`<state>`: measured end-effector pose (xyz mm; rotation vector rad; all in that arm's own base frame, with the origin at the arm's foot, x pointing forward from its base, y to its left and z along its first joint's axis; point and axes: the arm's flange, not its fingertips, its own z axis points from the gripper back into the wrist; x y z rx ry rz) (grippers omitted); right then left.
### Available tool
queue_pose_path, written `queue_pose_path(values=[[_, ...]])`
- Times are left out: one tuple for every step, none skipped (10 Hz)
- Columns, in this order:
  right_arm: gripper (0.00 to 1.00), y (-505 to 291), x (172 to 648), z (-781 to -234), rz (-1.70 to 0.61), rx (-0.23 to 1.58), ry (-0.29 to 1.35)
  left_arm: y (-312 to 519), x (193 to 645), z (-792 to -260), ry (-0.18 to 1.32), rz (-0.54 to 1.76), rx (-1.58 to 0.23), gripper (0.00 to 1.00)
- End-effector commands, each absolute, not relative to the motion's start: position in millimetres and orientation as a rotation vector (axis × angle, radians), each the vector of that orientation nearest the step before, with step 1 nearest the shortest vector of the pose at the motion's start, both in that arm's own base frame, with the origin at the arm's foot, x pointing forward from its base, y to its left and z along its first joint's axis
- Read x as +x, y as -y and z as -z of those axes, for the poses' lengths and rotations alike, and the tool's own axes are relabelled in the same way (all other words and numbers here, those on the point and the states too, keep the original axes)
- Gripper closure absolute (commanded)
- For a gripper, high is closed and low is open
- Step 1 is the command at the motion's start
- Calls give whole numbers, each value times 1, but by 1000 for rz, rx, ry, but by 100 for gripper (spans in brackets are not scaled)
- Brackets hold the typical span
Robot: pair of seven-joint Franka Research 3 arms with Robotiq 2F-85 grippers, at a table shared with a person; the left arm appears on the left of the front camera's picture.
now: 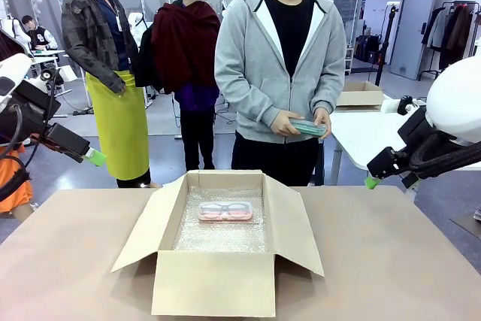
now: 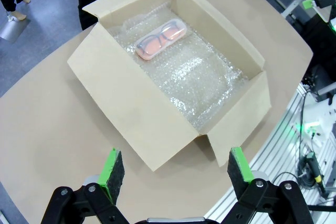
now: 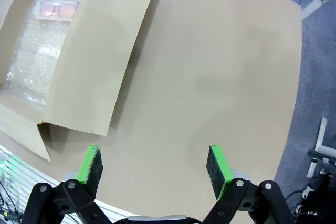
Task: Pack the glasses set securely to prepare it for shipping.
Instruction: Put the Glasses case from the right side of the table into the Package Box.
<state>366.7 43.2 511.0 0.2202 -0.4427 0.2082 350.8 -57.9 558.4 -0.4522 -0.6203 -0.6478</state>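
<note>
The pale pink glasses case (image 1: 225, 212) lies flat on bubble wrap in the far half of the open cardboard box (image 1: 214, 287); it also appears from above (image 2: 160, 38) and at the picture's top left (image 3: 55, 9). A person in a grey hoodie at the far side holds the mint green case (image 1: 308, 127) in both hands at waist height. My left gripper (image 1: 92, 157) hangs open in the air left of the box, its pads (image 2: 111, 169) wide apart. My right gripper (image 1: 373, 181) hovers open to the right of the box, above bare table, pads (image 3: 218, 163) spread.
The box flaps (image 1: 301, 223) stand out to all sides; the right flap (image 3: 100, 51) slopes over the brown table (image 1: 391, 261). The near table edge (image 2: 247, 171) has cables beyond it. Two clothed mannequins stand behind. A white table (image 1: 368, 137) with a small box stands far right.
</note>
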Motion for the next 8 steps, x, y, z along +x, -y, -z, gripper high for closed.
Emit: queue_pose_path(values=[[0, -42, 369, -510, -216, 218, 456, 57, 351, -559, 632, 652, -474, 0], [0, -42, 369, -510, -216, 218, 456, 57, 351, -559, 632, 652, -474, 0], [0, -42, 369, -510, -216, 218, 456, 57, 351, -559, 632, 652, -474, 0], [0, -42, 369, -510, -216, 218, 456, 57, 351, -559, 632, 652, -474, 0], [0, -42, 369, -510, -216, 218, 456, 57, 351, -559, 632, 652, -474, 0], [0, -42, 369, -510, -216, 218, 456, 57, 351, -559, 632, 652, -474, 0], [0, -42, 369, -510, -216, 218, 456, 57, 351, -559, 632, 652, -474, 0], [0, -42, 369, -510, -216, 218, 456, 57, 351, -559, 632, 652, -474, 0]])
